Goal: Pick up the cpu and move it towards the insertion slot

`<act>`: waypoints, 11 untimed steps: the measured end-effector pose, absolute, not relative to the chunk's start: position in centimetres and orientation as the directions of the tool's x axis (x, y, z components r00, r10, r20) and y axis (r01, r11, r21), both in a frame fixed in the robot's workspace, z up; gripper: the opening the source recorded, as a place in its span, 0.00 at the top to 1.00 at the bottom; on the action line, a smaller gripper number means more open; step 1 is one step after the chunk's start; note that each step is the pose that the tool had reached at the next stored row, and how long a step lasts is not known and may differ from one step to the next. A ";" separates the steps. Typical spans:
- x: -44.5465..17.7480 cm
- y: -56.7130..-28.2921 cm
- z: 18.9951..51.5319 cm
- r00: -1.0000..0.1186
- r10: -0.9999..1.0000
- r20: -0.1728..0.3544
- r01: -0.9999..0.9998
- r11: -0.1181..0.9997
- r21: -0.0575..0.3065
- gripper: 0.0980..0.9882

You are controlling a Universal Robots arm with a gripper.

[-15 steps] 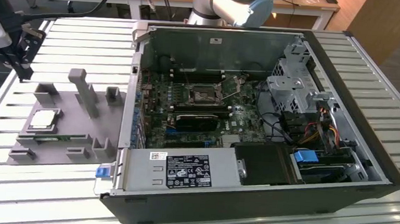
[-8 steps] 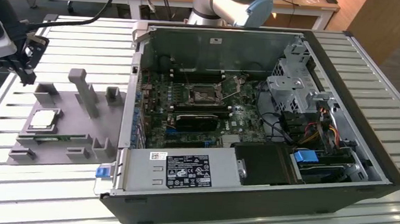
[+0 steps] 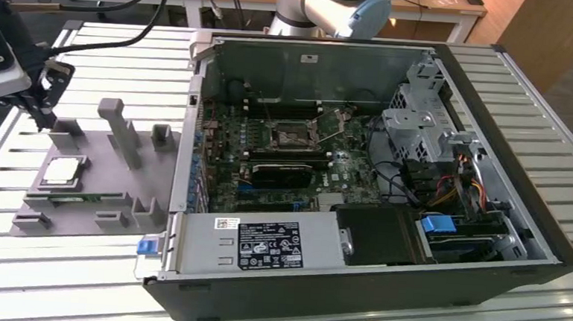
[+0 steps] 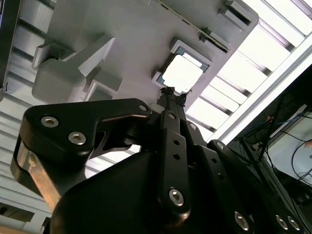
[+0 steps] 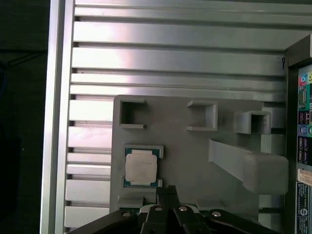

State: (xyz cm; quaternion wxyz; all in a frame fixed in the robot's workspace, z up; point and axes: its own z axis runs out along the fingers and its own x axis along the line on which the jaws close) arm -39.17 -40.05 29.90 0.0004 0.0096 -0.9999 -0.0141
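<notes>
Grey moulded holder [image 3: 115,195] lay on the slatted metal table [image 3: 123,61] at the exterior view's left, its right edge just beside the side wall of the open computer case [image 3: 303,64]. Upright posts [image 3: 115,124] rose along the holder's far part, while bare slats ran free to its left and beyond its far edge. The gripper [image 3: 44,122] hung over the holder's far-left corner, fingers clenched together on nothing and clear of the cpu [image 3: 64,171]. That chip sat flat in a square recess on the holder's left side, nearer than the gripper. In the first wrist view the cpu [image 5: 141,166] showed a pale silvery top with a thin green rim. The insertion slot [image 3: 290,137] lay on the board inside the case, well apart to the right, with the case wall between.
</notes>
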 end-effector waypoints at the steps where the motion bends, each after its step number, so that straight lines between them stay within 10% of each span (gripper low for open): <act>1: -39.2 -40.0 29.7 -1.000 -0.019 0.001 -0.019 0.999 0.028 1.00; 11: -39.3 -40.0 27.9 -1.000 -0.019 0.001 -0.019 0.999 0.027 1.00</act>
